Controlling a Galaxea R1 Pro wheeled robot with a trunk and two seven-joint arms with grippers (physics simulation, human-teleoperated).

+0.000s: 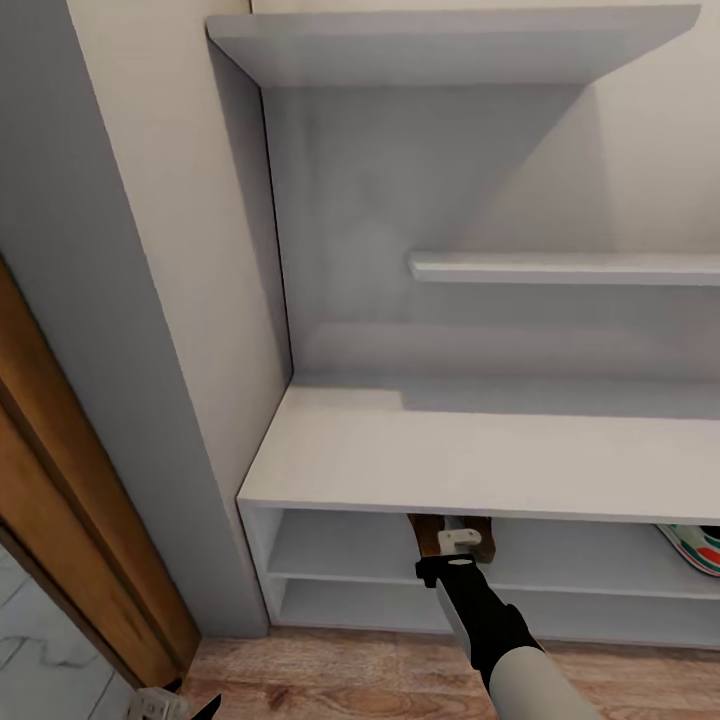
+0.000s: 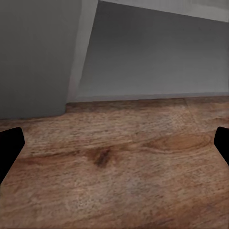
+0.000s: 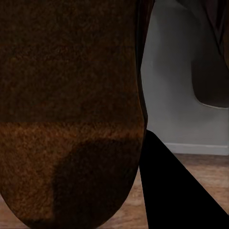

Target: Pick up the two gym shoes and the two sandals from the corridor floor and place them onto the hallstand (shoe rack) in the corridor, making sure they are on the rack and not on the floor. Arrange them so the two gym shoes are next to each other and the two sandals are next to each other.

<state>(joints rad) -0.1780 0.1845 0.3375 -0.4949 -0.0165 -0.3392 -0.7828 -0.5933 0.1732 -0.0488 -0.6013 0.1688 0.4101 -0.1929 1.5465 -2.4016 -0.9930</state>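
Observation:
The white-grey hallstand (image 1: pixel 450 460) stands ahead, with its bench top bare. My right gripper (image 1: pixel 458 545) reaches into the upper open shelf row under the bench, shut on a dark-brown sandal (image 1: pixel 428 532). That sandal (image 3: pixel 67 95) looms large in the right wrist view, beside one black finger (image 3: pixel 167 191). A dark rounded shape (image 3: pixel 210 71) sits farther in; I cannot tell what it is. One gym shoe (image 1: pixel 695 548), white with teal and red, lies in the same shelf row at the far right. My left gripper (image 1: pixel 170 705) hangs low and open over the wood floor (image 2: pixel 114 162).
A grey wall panel (image 1: pixel 150 400) and a brown wooden door (image 1: pixel 60 520) close off the left side. Pale tiles (image 1: pixel 40 650) show beyond the door. Two staggered upper shelves (image 1: pixel 560 268) hang above the bench. Wood flooring (image 1: pixel 330 670) runs along the rack's base.

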